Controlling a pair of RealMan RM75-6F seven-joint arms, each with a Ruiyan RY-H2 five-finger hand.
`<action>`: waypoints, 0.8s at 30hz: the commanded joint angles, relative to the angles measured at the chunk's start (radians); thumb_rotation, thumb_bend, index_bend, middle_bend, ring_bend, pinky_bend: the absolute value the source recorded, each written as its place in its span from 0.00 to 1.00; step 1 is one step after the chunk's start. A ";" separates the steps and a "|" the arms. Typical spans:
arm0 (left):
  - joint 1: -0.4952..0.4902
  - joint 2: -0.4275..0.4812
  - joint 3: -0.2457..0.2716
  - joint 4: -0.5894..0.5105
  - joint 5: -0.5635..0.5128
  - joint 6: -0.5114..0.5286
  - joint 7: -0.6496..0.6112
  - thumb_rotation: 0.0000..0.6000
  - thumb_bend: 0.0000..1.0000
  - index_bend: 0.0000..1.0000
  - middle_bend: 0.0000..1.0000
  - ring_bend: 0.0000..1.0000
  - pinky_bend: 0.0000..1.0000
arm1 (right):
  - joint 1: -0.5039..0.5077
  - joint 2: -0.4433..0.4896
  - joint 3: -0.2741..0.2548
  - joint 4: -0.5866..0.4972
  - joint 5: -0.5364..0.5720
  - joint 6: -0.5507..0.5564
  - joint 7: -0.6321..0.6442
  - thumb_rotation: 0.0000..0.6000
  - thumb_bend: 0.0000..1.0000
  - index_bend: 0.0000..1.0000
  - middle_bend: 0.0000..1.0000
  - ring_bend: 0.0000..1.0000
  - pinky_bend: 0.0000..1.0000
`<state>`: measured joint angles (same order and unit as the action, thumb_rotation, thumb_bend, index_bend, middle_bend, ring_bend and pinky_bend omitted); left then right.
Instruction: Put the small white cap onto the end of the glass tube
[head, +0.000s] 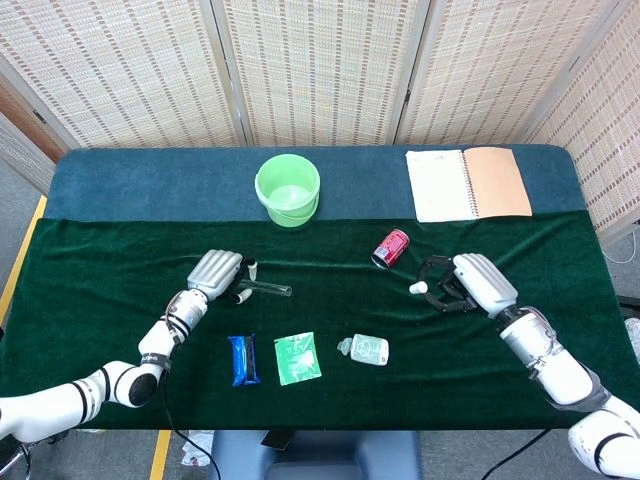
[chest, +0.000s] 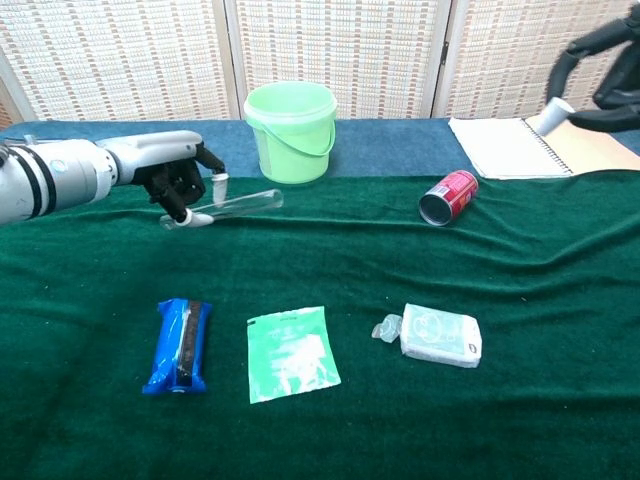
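Observation:
My left hand (head: 218, 272) (chest: 168, 175) grips the clear glass tube (head: 264, 289) (chest: 240, 202) above the green cloth, left of centre. The tube's free end points right, toward the middle. My right hand (head: 470, 282) (chest: 603, 68) pinches the small white cap (head: 418, 288) (chest: 556, 108) at its fingertips, lifted off the table at the right. A wide gap separates the cap from the tube's end.
A green bucket (head: 288, 189) (chest: 290, 131) stands at the back centre. A red can (head: 391, 248) (chest: 448, 196) lies near the right hand, an open notebook (head: 468, 183) (chest: 540, 143) behind it. In front lie a blue packet (chest: 179, 344), a green sachet (chest: 291, 352) and a tissue pack (chest: 439, 335).

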<state>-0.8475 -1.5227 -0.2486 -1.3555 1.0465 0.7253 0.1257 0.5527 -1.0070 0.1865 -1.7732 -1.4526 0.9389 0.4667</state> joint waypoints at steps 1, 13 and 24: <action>0.004 0.061 -0.033 -0.142 -0.072 -0.010 -0.039 1.00 0.44 0.70 0.87 0.78 0.78 | 0.033 -0.010 0.016 -0.025 -0.008 -0.020 -0.008 1.00 0.63 0.73 0.99 1.00 1.00; -0.002 0.069 -0.080 -0.348 -0.176 -0.019 -0.168 1.00 0.45 0.71 0.87 0.78 0.78 | 0.126 -0.067 0.050 -0.072 -0.004 -0.059 -0.061 1.00 0.64 0.74 0.99 1.00 1.00; -0.028 -0.004 -0.071 -0.348 -0.212 0.058 -0.167 1.00 0.47 0.71 0.87 0.78 0.78 | 0.166 -0.106 0.060 -0.088 0.025 -0.052 -0.123 1.00 0.64 0.75 0.99 1.00 1.00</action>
<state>-0.8710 -1.5182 -0.3244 -1.7091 0.8378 0.7768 -0.0476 0.7162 -1.1111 0.2456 -1.8611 -1.4303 0.8880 0.3468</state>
